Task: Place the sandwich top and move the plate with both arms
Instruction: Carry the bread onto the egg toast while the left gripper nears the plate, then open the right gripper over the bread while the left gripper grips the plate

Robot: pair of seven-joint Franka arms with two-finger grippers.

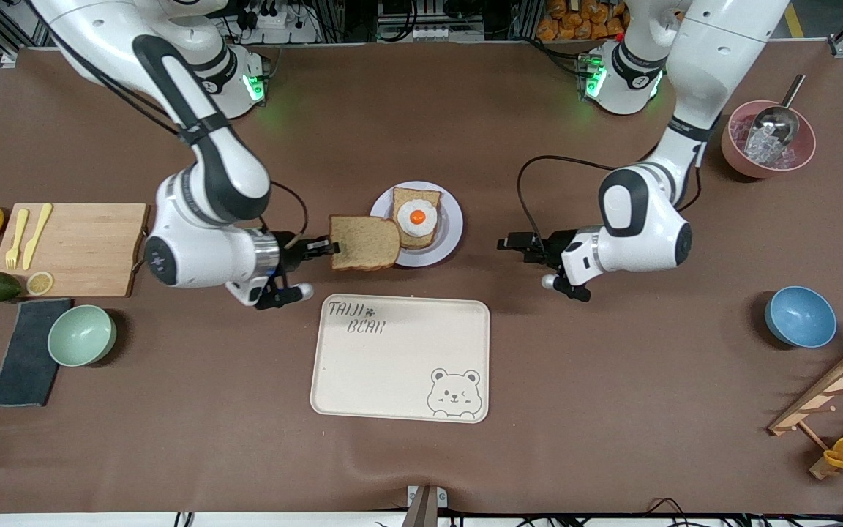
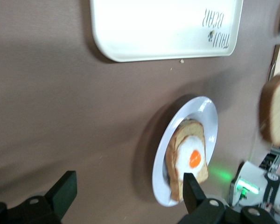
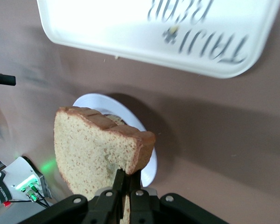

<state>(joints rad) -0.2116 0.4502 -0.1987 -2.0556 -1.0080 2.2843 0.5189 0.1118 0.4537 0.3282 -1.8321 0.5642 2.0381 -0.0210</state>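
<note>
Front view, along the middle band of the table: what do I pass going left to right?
Cutting board → right claw → sandwich top → egg-topped bread on the plate → left claw → blue bowl.

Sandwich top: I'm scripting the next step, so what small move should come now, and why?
Probably carry the sandwich top, clamped in the right hand, sideways over the egg slice on the plate; it overlaps only the plate's rim. The left hand waits open.

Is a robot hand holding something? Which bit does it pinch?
Yes. The right gripper pinches the sandwich top by its crust edge, over the plate's rim. The left gripper is open, holding nothing.
</note>
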